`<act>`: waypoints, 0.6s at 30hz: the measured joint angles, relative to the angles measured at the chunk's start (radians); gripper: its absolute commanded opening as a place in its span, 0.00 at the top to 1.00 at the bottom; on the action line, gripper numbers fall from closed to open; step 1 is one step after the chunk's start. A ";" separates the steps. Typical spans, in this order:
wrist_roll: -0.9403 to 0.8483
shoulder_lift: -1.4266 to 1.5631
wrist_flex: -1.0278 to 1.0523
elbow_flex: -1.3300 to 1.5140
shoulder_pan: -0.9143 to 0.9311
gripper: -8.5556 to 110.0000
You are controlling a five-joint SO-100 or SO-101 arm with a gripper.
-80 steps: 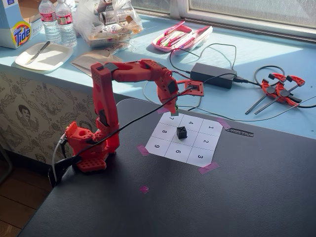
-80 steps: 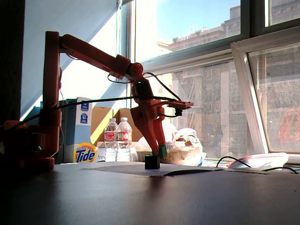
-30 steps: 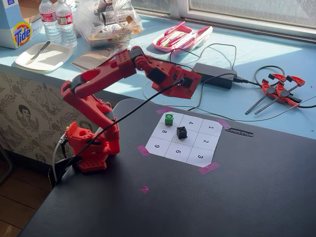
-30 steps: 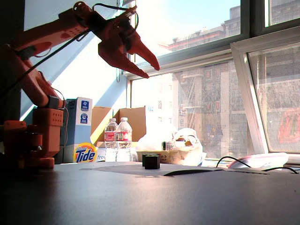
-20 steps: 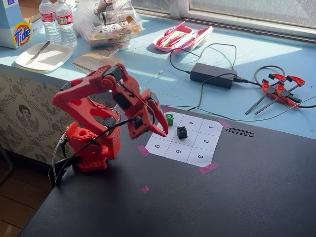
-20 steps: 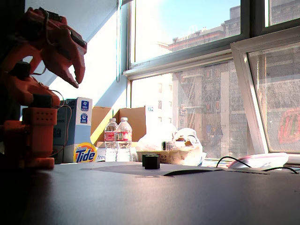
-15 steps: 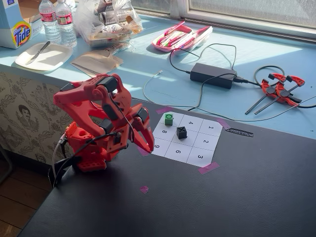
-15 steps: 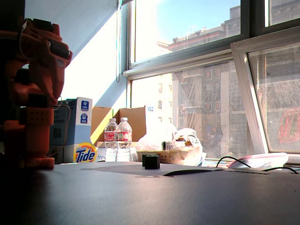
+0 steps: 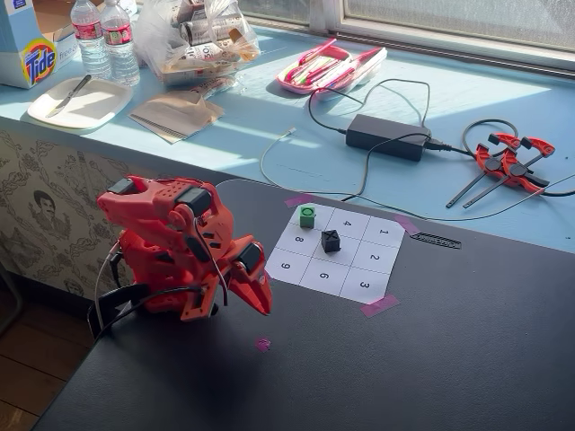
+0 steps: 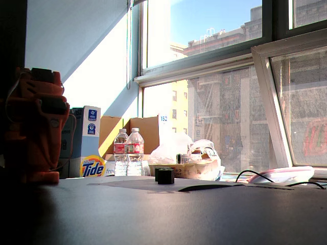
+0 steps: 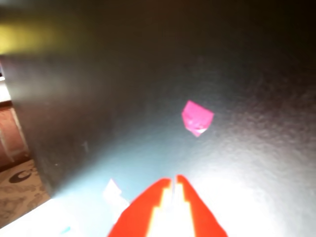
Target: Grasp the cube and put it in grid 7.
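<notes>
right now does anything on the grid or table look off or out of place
Nothing is spilled or damaged. The green cube sits upright in the grid's far-left corner cell, the black cube in the centre cell. The only stray bit is a small pink scrap on the bare table, just beyond the folded arm's shut gripper.

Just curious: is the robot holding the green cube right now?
No, the cube sits on the grid's corner cell, far from the folded arm's shut gripper.

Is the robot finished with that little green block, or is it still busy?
It looks finished. The green cube sits in the corner cell where 7 belongs, beside the 4. Nothing is in hand: the gripper is shut and empty, the arm folded near its base. Nothing seems left.
</notes>
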 measured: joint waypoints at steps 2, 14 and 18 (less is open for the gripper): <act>0.000 0.009 -0.023 0.048 0.000 0.93; 0.000 0.005 -0.058 0.072 0.000 0.92; 0.035 0.005 -0.058 0.072 0.011 0.93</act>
